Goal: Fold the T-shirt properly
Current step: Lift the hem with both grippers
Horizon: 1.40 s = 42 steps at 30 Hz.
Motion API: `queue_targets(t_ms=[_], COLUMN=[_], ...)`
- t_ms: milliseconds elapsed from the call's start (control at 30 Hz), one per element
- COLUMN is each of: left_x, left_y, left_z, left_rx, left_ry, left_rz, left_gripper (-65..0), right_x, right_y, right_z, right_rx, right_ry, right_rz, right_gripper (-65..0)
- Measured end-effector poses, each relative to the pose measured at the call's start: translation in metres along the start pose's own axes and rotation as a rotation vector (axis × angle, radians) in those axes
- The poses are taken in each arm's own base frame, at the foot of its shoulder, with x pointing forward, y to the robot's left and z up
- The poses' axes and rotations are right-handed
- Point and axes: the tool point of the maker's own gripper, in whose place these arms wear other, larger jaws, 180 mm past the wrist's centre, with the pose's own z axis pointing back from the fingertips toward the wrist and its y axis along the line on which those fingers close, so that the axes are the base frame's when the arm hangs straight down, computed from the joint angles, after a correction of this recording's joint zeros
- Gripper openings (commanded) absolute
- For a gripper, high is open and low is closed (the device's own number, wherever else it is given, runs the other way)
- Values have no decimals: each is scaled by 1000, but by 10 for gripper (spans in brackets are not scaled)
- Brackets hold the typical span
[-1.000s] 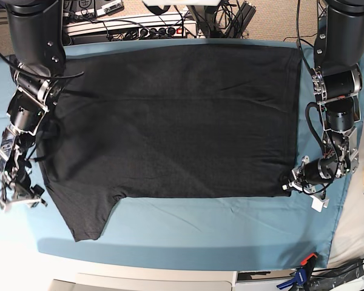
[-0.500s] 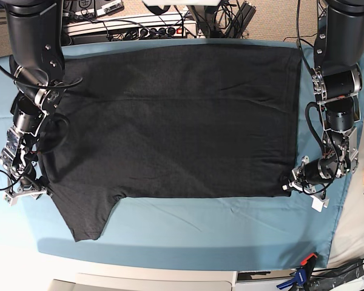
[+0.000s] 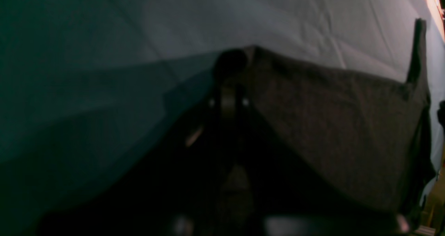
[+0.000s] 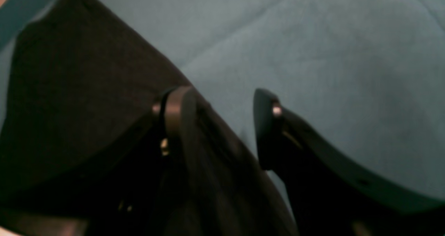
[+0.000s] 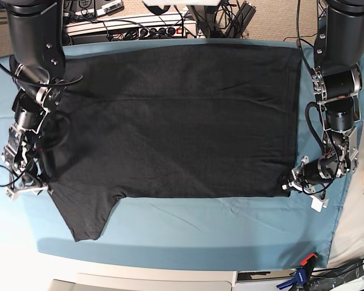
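Black cotton, that's the whole scene: the shirt [image 5: 170,121] is spread flat, plain side up, over most of the teal cloth [image 5: 230,230], with one sleeve [image 5: 88,215] poking out toward 7 o'clock in the base view

Left claw [image 5: 289,183] is down at the shirt's 4 o'clock corner, and on its wrist cam the fingers look pressed together right at the tip of that corner [image 3: 243,55], so I'd call it pinching the hem. It's dark and blurry in there though, so I can't see how much fabric it's got

Right claw [image 5: 25,182] sits at the shirt's 8 o'clock edge, near the sleeve. Its wrist cam shows the jaws spread, one finger [image 4: 175,107] over the shirt, the other [image 4: 266,107] over bare cloth, the edge running between them. Not gripping anything yet, far as I can tell

Handling-wise I'd guess it's light, floppy and limp. No stiffness, so it'll sag and drag wherever it isn't held, and a single-layer pinch could slip. Corners and hems seem the places to grab, thicker stitching there. Right claw probably wants the edge deeper between its jaws before closing, otherwise the lift comes up lopsided
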Motion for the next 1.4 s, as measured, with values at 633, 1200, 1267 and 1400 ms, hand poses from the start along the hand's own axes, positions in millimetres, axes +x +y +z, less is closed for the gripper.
queue_targets(t_ms=[633,1200,1267,1400], left_x=[1,1,1,1], left_y=[-2,-5,-5,-5], left_z=[0,0,0,0], left_rx=[-8,-28,-28,-28], left_ry=[-3,-4,-4,-4], left_rz=[-1,-19,-19,-19], left_gripper=[-650,-650,-650,-650], right_x=[-30,-35,-35,-34], right_y=[-7,17,17,17], right_z=[-2,-4,-4,-4], right_rx=[-26,59,59,60], right_ry=[42,18,17,17], right_rz=[17,9,9,9], right_gripper=[-376,-376,-376,-376])
